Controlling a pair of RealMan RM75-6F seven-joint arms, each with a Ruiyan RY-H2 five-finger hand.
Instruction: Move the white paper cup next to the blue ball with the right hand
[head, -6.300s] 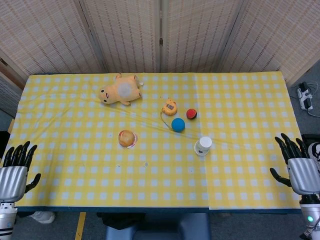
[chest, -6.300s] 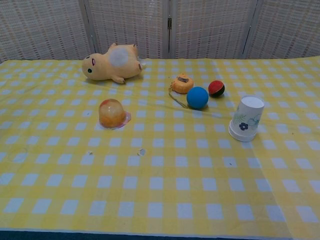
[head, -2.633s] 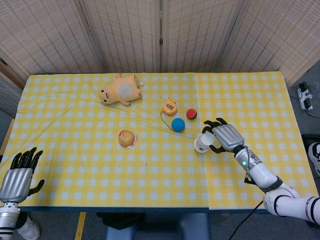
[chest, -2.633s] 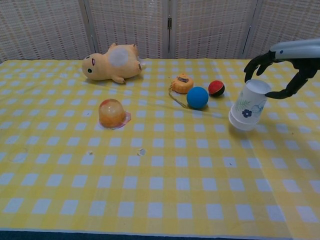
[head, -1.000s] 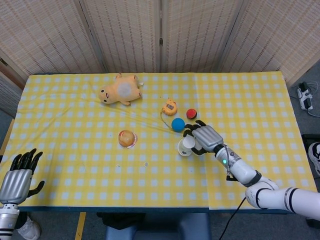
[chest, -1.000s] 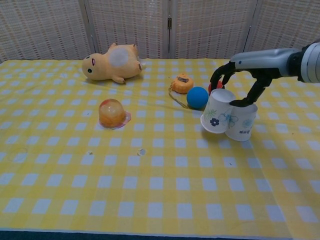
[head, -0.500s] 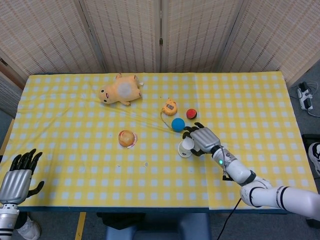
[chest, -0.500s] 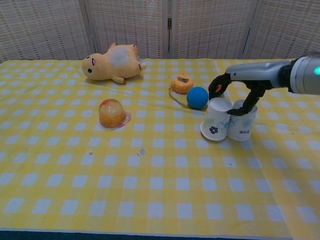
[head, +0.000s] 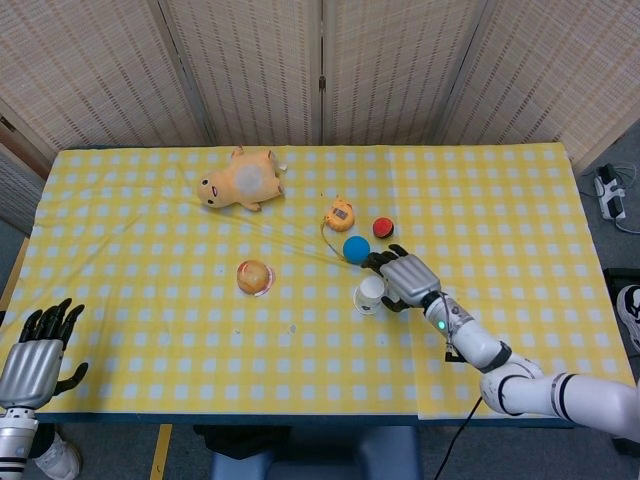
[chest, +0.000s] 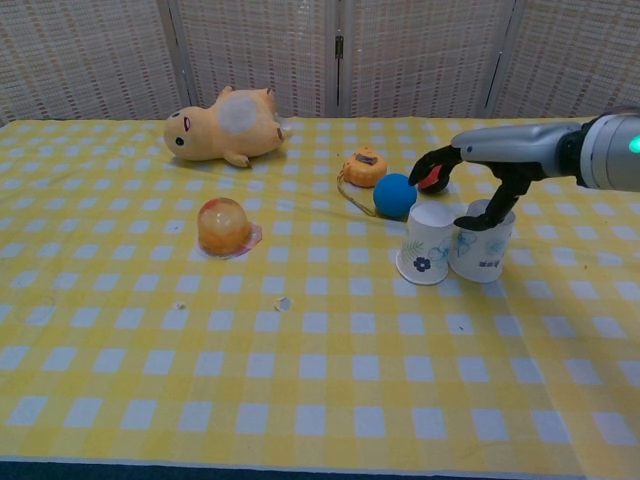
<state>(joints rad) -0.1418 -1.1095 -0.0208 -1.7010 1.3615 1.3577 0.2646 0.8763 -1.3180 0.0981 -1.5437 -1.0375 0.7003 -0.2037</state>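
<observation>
The white paper cup (chest: 424, 245) stands upside down on the yellow checked cloth, just in front and to the right of the blue ball (chest: 395, 195). A second, similar cup (chest: 482, 245) stands close on its right. My right hand (chest: 478, 160) hovers over both cups with its fingers spread; the fingertips (chest: 430, 166) are above the first cup and the thumb rests at the top of the second. In the head view the cup (head: 371, 293) sits left of the right hand (head: 405, 278), below the blue ball (head: 355, 248). My left hand (head: 35, 352) hangs open off the table's front left corner.
A red and black ball (chest: 433, 178) and a small orange toy (chest: 364, 167) lie just behind the blue ball. A yellow plush (chest: 222, 125) lies at the back left, and an orange dome (chest: 224, 226) sits mid-left.
The cup came down from a tilt and now stands flat on the cloth. My right hand's fingers have lifted off it and spread. The left hand has barely moved.
</observation>
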